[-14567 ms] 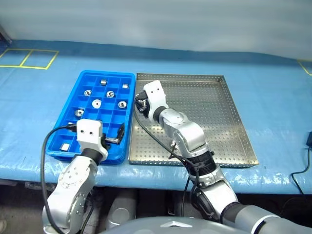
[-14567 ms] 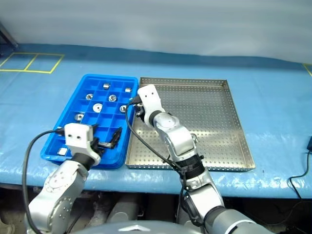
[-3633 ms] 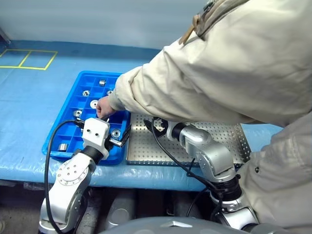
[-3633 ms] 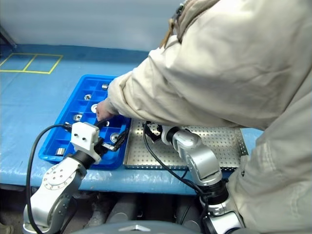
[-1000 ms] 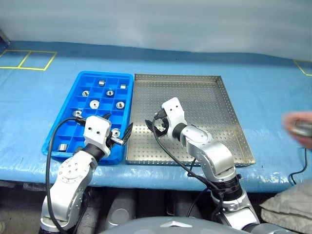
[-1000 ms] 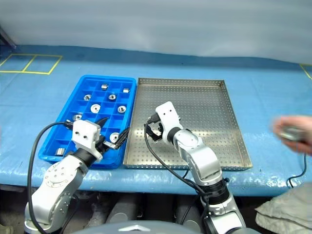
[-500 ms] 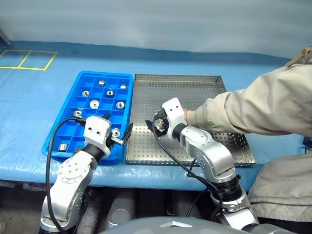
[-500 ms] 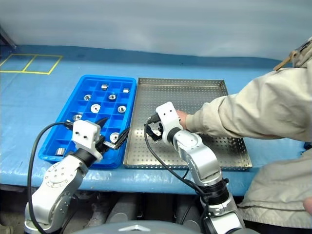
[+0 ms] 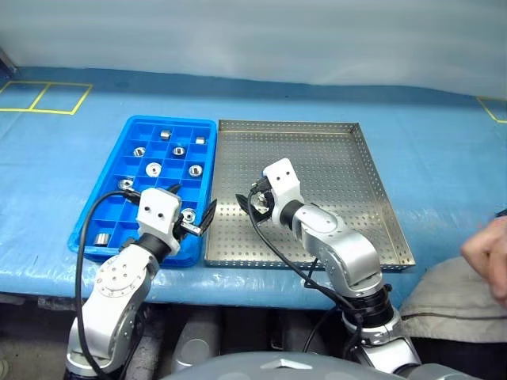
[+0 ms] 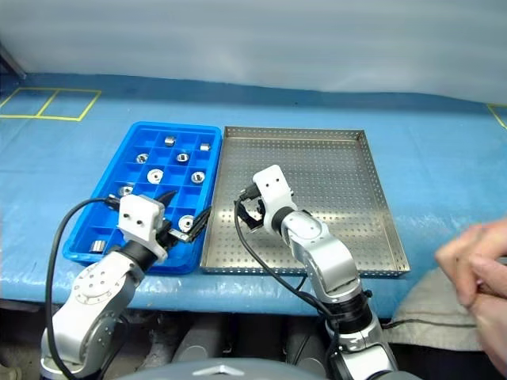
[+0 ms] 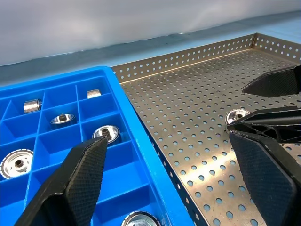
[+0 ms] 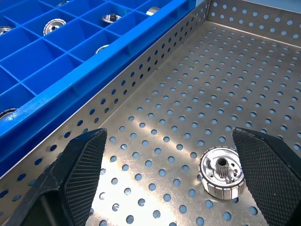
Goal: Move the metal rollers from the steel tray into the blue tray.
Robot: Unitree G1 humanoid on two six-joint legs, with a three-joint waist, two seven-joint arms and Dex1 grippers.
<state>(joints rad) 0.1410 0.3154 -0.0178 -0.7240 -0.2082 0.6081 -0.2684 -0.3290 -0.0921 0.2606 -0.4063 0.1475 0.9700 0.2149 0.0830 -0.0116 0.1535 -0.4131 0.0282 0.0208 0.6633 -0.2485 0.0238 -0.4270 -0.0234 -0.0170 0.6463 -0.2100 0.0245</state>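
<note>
The steel tray (image 9: 333,166) lies right of the blue tray (image 9: 113,212), rims touching. Several metal rollers (image 9: 152,169) sit in the blue tray's compartments. One roller (image 12: 221,178) lies flat on the steel tray's perforated floor, near the rim beside the blue tray. My right gripper (image 12: 174,174) is open low over that floor, with this roller between its fingers and untouched. In the left wrist view the same roller (image 11: 236,115) sits by the right gripper's black fingers (image 11: 275,81). My left gripper (image 9: 190,207) hangs open and empty over the blue tray's near right corner.
A person's hand (image 9: 487,257) and a grey cloth (image 9: 444,289) are at the right edge, beyond the steel tray. The blue table cover carries yellow tape marks (image 9: 47,95) at the far left. The table's front edge runs just below both trays.
The person's arm that reached over the steel tray to my right gripper half a second ago has pulled back to the right edge. Since then both grippers have stayed where they were, open.
</note>
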